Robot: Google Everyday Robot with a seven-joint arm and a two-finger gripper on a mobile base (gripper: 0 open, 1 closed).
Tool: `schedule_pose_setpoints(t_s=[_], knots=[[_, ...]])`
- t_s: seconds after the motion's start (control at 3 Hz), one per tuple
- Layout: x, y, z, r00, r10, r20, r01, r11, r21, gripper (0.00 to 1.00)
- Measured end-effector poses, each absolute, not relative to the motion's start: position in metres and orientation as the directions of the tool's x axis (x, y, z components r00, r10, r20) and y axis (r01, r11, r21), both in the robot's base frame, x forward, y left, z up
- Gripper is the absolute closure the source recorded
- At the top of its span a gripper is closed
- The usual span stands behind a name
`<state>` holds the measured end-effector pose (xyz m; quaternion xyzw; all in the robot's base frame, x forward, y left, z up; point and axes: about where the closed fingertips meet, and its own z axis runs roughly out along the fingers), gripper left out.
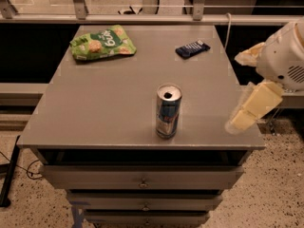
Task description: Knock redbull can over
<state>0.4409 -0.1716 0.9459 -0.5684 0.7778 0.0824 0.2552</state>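
The redbull can (168, 111) stands upright near the front edge of the grey table (109, 99), a little right of the middle. It is blue and silver with a red mark, and its silver top has an open hole. My gripper (254, 104), cream-coloured on a white arm, hangs at the table's right edge. It is level with the can, to its right, and well apart from it.
A green snack bag (102, 42) lies at the back left of the table. A small dark blue wrapper (192, 49) lies at the back right. Drawers (142, 179) sit under the tabletop. A rail runs behind the table.
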Motion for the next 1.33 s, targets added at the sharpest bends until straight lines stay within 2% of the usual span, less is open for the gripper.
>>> schedule_pose_setpoints(t_s=[0.33,1.0,1.33], knots=[[0.442,-0.131,0.928,-0.177,-0.758,-0.628,-0.943,0.313,-0.113,0.00],[0.445,-0.059,0.897,-0.091,-0.556,-0.827,-0.963,0.261,-0.070,0.00],[0.447,-0.034,0.889,-0.087,-0.454,-0.887,-0.961,0.273,-0.045,0.18]])
